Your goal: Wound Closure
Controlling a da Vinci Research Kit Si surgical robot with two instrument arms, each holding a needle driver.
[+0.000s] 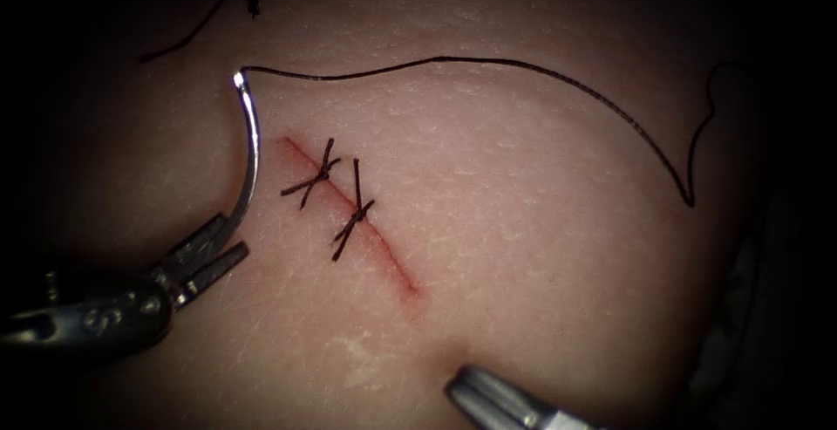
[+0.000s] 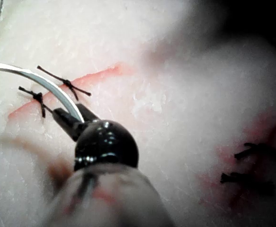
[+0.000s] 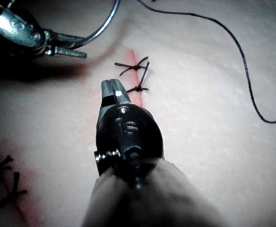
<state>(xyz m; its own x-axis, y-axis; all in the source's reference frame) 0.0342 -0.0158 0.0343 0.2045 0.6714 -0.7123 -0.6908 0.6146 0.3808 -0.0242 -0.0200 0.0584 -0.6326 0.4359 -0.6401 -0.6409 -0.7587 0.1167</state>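
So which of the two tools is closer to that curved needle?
The left. The left tool grips the needle near its pointed end, left of the cut. The right tool sits apart, below the cut's lower end, holding nothing.

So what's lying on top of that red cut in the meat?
Two dark knotted stitches cross the cut on the tissue; the lower stretch lies bare. The left tool holds the needle left of it, out of the tissue.

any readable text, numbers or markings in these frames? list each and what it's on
"S": a raised mark on the dark wrist housing behind the left arm's metal pincer in the endoscope view; the characters next to it are too blurred to read.
Embossed marks on the dark wrist housing behind the right arm's metal pincer: too blurred to read.
No other text.
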